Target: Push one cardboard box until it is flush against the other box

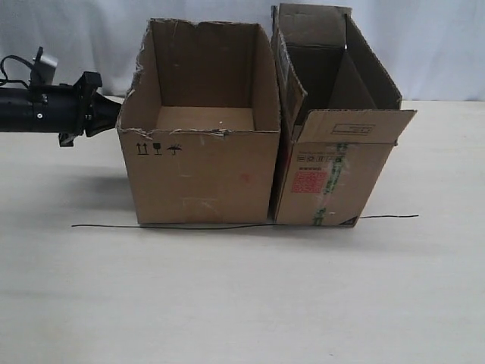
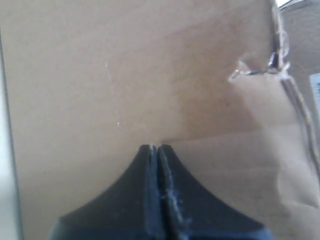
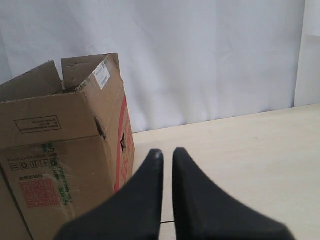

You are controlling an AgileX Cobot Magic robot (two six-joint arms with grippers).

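- The bare front of the pale table [image 1: 242,303] lies nearest in the exterior view. Behind it a thin black line [image 1: 204,227] runs along the foot of both boxes.
- The cardboard box [image 1: 198,171] stands upright in the middle of the table, open at the top, with a ragged torn rim. Small black handling symbols [image 1: 158,149] sit on the upper left of its front.
- The other box [image 1: 333,171] stands on the right, taller and narrower, with its flaps up. A red square label [image 1: 309,180] and a strip of green-printed tape [image 1: 333,182] sit on its front.
- The two boxes stand side against side, and no gap shows between their front edges.
- The left gripper [image 1: 114,114] reaches in level from the left and meets the upper part of the cardboard box's left wall.
- In the left wrist view that claw [image 2: 157,146] is closed, with its fingers [image 2: 172,200] pressed together, holding nothing. Its tips touch the plain brown wall [image 2: 125,75], and a tear [image 2: 255,70] shows in the card near the edge.
- In the right wrist view the right gripper [image 3: 167,151] is all but closed, with only a slim slit between its fingers [image 3: 145,200], and it grips nothing.
- It hangs over the table, clear of the other box [image 3: 60,150] beside it.
- A white curtain [image 1: 76,30] hangs behind the table.
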